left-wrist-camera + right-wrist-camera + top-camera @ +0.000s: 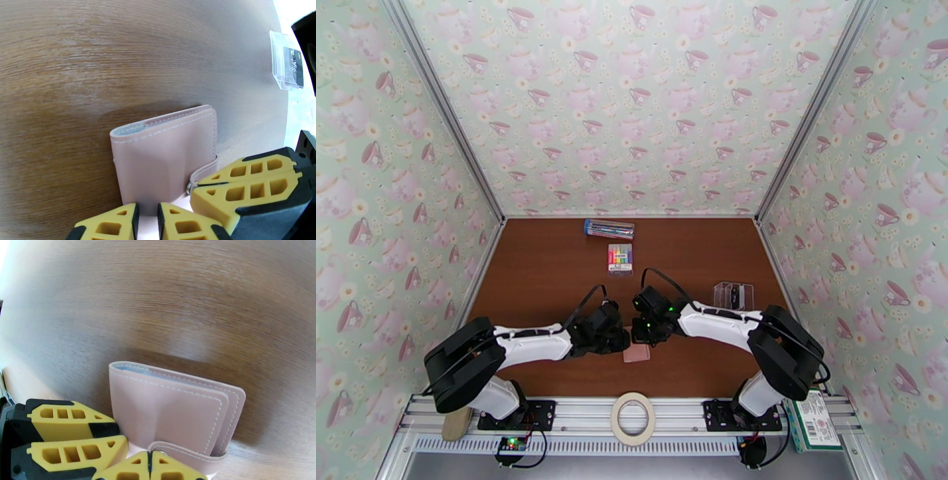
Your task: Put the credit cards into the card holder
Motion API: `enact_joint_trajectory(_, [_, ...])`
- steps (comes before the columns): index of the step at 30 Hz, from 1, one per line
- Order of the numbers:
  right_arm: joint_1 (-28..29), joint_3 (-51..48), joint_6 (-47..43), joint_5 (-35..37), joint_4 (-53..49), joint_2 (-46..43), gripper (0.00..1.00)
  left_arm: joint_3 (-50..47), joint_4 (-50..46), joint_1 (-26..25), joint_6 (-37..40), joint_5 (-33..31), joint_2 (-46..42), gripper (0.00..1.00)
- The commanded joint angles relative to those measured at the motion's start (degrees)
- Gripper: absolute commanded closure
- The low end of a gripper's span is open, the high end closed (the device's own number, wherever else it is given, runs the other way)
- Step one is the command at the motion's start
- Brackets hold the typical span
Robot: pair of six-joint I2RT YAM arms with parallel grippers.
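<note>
The dusty-pink card holder lies folded on the brown table, near the front, between both arms. My left gripper is shut on its near edge, with pink leather showing between the yellow fingers. My right gripper is shut, pinching the strap of the card holder beside the small snap button. A grey-blue lining shows along the card holder's far edge. The credit cards stand in a clear stand to the right; a dark one faces the left wrist camera.
A pack of rainbow markers and a clear pen box lie toward the back middle. A roll of tape rests on the front rail. Patterned walls close in the table on three sides.
</note>
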Motion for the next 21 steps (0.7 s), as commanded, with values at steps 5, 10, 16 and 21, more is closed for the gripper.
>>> enact_joint_trajectory(5, [1.6,0.5,-0.3,-1.5,-0.9,2.8,1.00,0.8,-1.1,-0.8,-0.2,0.4,1.7,0.77])
enact_joint_trajectory(10, [1.5,0.1,-0.1,-1.0,-1.5,2.8,1.00,1.0,-1.2,-0.8,-0.1,0.4,1.8,0.77])
enact_joint_trajectory(16, [1.6,-0.6,0.1,0.5,-2.7,1.8,1.00,0.9,-1.2,-0.8,-0.1,0.3,1.8,0.77])
enact_joint_trajectory(21, [1.6,-1.6,0.8,1.9,-3.4,0.6,1.00,0.7,-1.1,-0.8,-0.2,0.3,1.6,0.77])
